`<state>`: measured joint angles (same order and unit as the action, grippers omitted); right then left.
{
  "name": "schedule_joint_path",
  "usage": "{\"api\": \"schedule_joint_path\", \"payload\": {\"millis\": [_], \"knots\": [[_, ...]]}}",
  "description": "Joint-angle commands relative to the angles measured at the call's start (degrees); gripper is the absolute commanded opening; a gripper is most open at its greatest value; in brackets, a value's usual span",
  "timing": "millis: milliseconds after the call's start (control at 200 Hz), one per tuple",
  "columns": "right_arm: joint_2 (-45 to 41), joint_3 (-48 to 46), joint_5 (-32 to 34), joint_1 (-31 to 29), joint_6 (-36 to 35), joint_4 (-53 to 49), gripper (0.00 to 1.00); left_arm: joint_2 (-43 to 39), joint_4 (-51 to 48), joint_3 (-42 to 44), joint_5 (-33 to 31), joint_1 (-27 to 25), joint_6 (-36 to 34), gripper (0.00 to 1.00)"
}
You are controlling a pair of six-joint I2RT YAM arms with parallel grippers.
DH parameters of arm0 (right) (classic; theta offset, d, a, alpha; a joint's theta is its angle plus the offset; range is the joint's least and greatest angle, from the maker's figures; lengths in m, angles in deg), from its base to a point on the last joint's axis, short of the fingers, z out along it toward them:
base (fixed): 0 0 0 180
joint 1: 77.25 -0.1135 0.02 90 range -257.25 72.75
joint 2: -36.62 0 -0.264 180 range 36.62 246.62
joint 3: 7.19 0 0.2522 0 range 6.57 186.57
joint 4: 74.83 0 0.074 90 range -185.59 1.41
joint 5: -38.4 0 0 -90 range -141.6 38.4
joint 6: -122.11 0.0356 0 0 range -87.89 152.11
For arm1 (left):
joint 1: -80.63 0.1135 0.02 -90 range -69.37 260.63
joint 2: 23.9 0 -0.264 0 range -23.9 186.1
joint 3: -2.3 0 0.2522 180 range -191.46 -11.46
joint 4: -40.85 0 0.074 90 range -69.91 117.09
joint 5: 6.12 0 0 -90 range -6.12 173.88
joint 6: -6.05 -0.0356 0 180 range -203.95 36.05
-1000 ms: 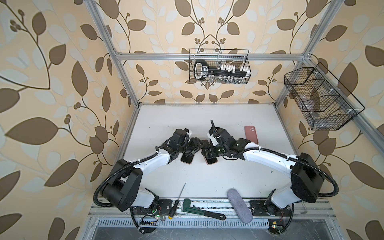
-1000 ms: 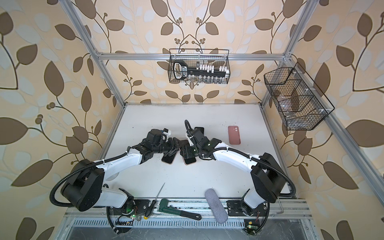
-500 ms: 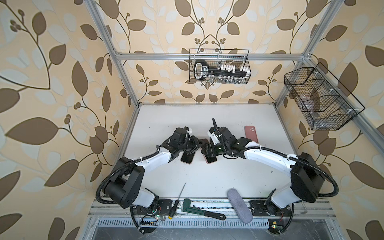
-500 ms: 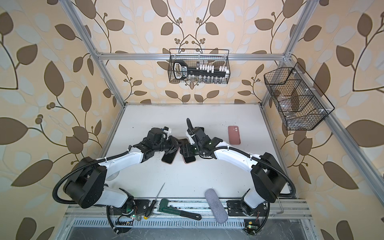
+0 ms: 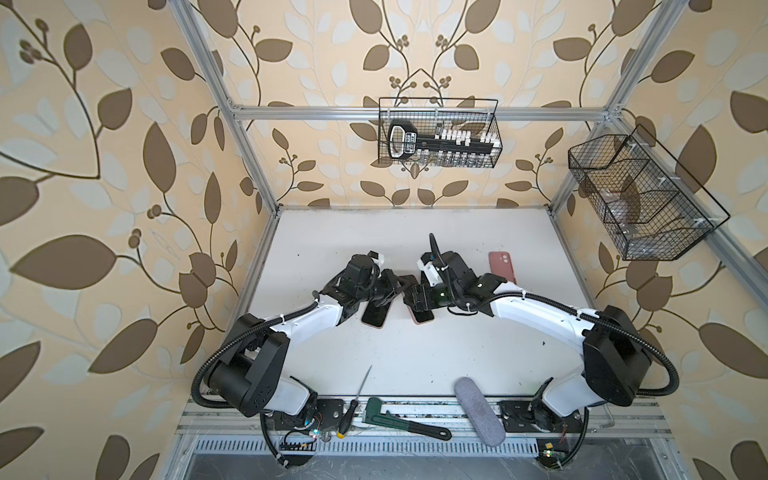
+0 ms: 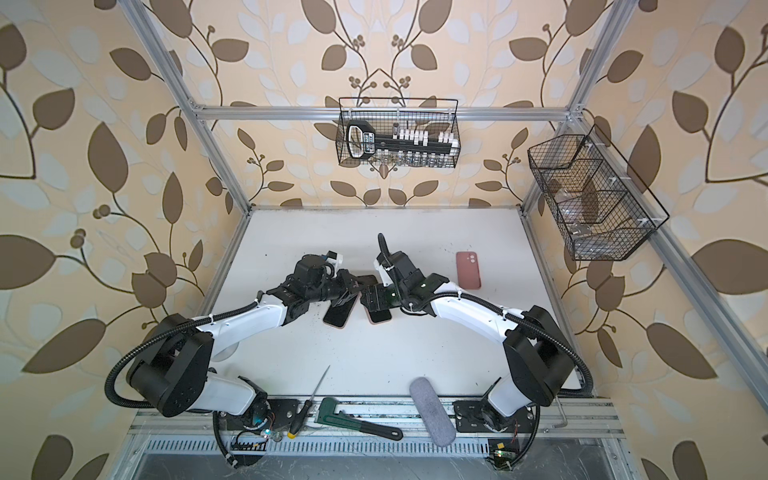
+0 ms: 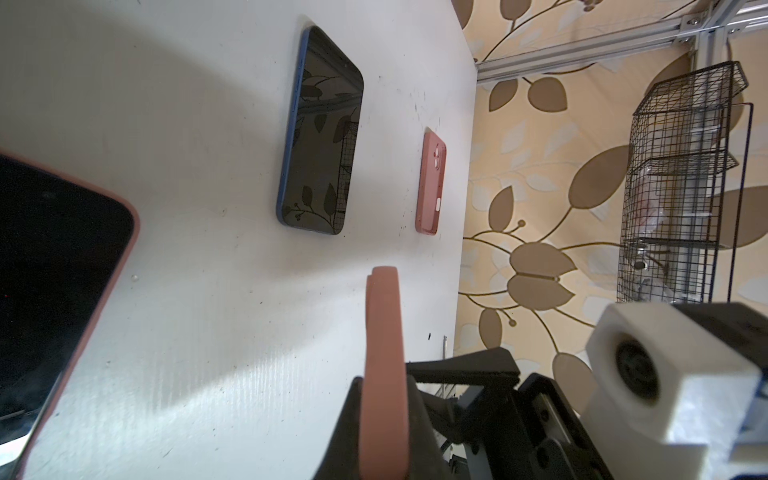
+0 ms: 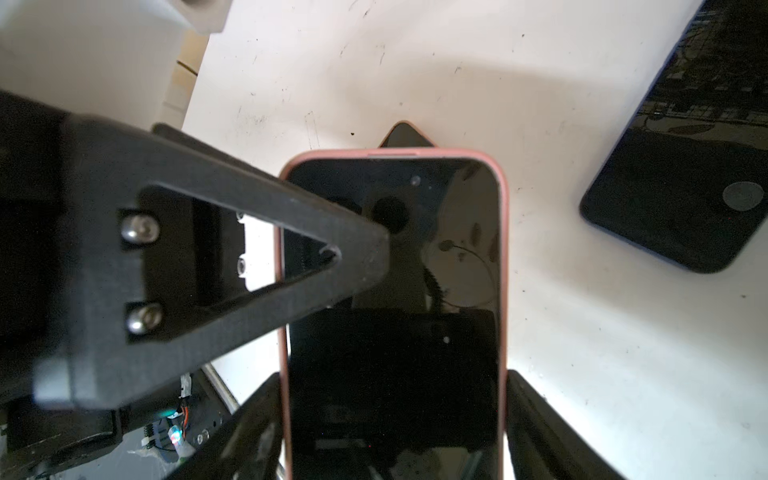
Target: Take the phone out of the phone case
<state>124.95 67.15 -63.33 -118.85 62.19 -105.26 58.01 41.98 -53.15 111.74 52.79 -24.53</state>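
A: Status: phone, seated in its pink phone case, is up off the bench between both hands, screen up. The left hand is pressed together on the case rim. One of its fingers lies over the screen edge.

B: And the right hand?

A: Spread astride the phone's long sides. Cannot tell whether its pads actually press.

B: Then that is the risk. If it isn't clamping, a peel drags phone and case together, likely into the second cased phone just beside.

A: Also noted: soft rim, narrow pinch, so it may slip free. And if that finger bears on the glass, it pins the phone in.
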Motion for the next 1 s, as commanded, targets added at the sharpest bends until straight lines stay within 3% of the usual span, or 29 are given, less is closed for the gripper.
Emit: {"api": "schedule_joint_path", "payload": {"millis": [0,265,475,565,794,994], "knots": [[-3.48,-0.23,-0.29,-0.11,-2.05,1.73,0.88,-2.74,3.61,-1.64,-2.08,-0.56,1.53,0.0],[-13.07,-2.36,-4.19,4.52,-1.21,2.79,0.89,-2.58,8.17,-4.26,-4.45,-0.46,4.24,0.0],[-23.58,-12.58,-11.18,12.33,7.09,13.01,0.76,-3.95,19.29,-3.42,-10.37,-0.43,8.83,0.0],[-26.75,-16.32,-12.89,15.15,9.78,15.29,0.76,-4.52,24.24,-2.14,-12.86,-0.54,11.04,0.0],[-28.56,-25.68,-18.79,18.14,20.43,27.97,0.73,-5.56,33.38,0.86,-16.23,-0.89,14.85,0.0],[-25.24,-28.06,-19.75,15.02,24.76,38.0,0.65,-7.15,32.55,1.61,-17.44,-1.63,13.73,0.0]]}}
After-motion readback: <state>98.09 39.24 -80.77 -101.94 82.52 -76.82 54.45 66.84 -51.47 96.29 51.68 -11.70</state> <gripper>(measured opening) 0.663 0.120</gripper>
